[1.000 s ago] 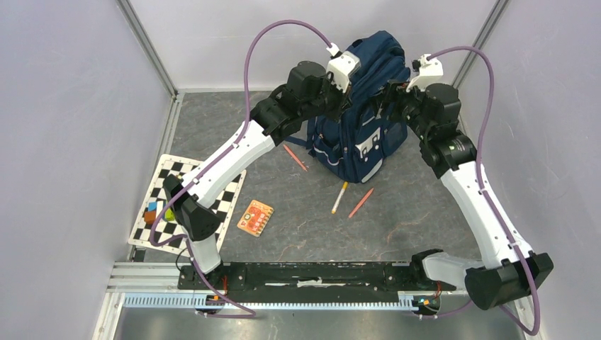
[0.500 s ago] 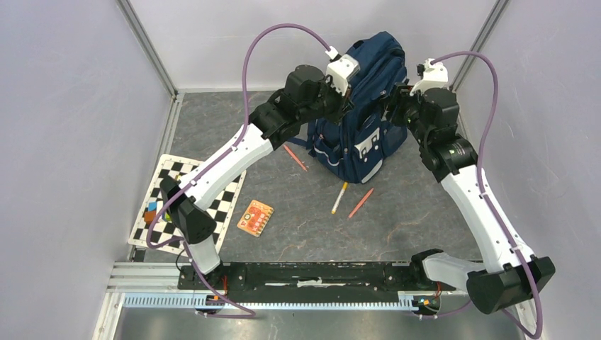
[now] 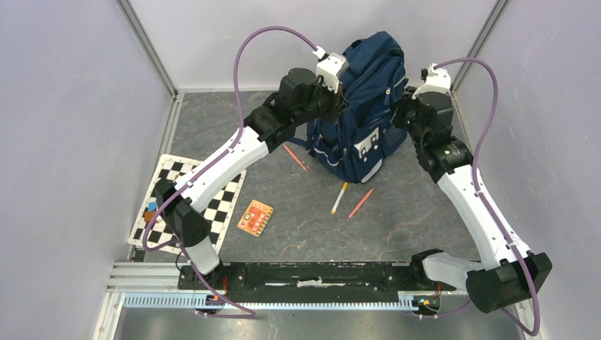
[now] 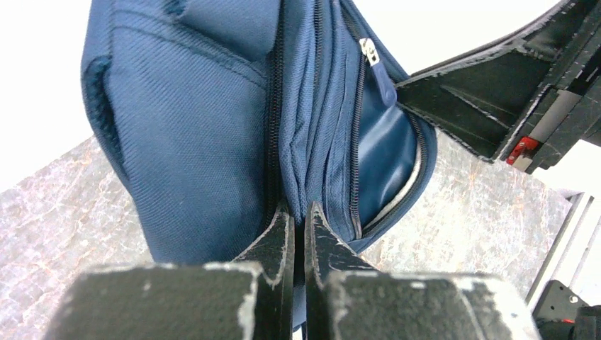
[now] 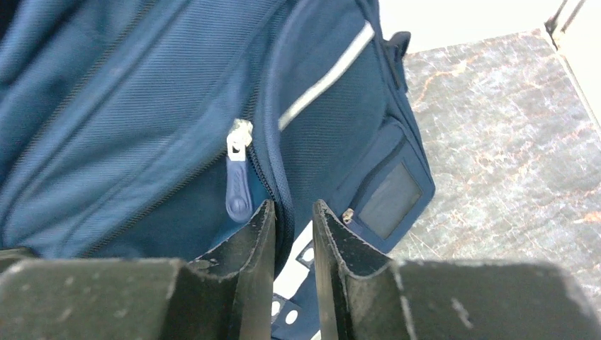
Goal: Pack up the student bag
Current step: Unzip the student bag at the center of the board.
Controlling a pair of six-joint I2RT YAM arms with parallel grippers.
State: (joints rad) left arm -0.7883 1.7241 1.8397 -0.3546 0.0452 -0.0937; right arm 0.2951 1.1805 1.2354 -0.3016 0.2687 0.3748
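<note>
Backpack [image 3: 361,106], one only, stood upright at the back of the desk [image 3: 425,227] between your two arms. Your left gripper [image 4: 298,216] was pressed together on a fold of its fabric beside a zip. Your right gripper [image 5: 290,209] was narrowly spread around the zip edge next to one blue pull [image 5: 239,191]; you could not tell whether it was clamped. Three pencils [image 3: 339,197] lay near the backpack's foot, with one orange card [image 3: 255,217] and one checkerboard [image 3: 225,202] farther left. Print on the card was too small to read.
</note>
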